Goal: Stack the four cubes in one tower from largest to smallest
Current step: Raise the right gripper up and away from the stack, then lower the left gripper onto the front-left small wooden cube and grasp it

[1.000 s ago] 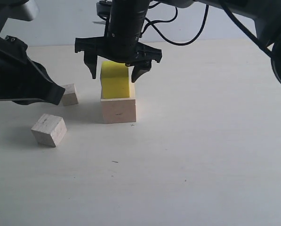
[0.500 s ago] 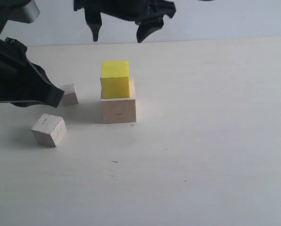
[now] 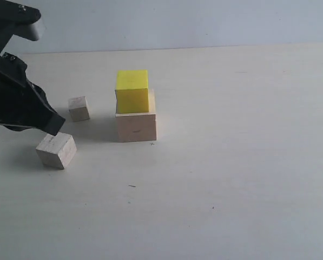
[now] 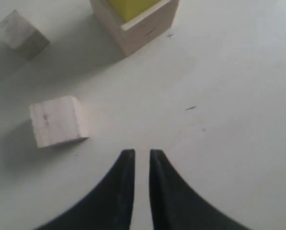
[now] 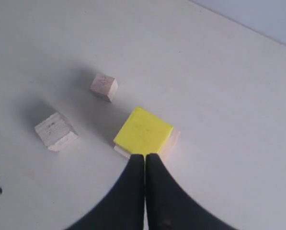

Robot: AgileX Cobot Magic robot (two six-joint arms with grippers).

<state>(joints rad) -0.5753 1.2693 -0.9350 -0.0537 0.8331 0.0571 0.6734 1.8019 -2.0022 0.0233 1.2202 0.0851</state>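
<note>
Left gripper point(image 4: 139, 153) has its two black fingers drawn almost together with only a thin slit between them, holding nothing. In the exterior view its arm fills the left edge, its tip just above the larger small wood cube point(image 3: 56, 150). Over the stack, the right gripper point(image 5: 144, 157) is pressed closed and empty. Centre-left in the exterior view, the yellow cube point(image 3: 132, 90) sits on the large pale wood cube point(image 3: 136, 125), shifted toward its left edge. The smallest wood cube point(image 3: 79, 108) stands left of the stack, apart from it, on the white table point(image 3: 231, 162).
</note>
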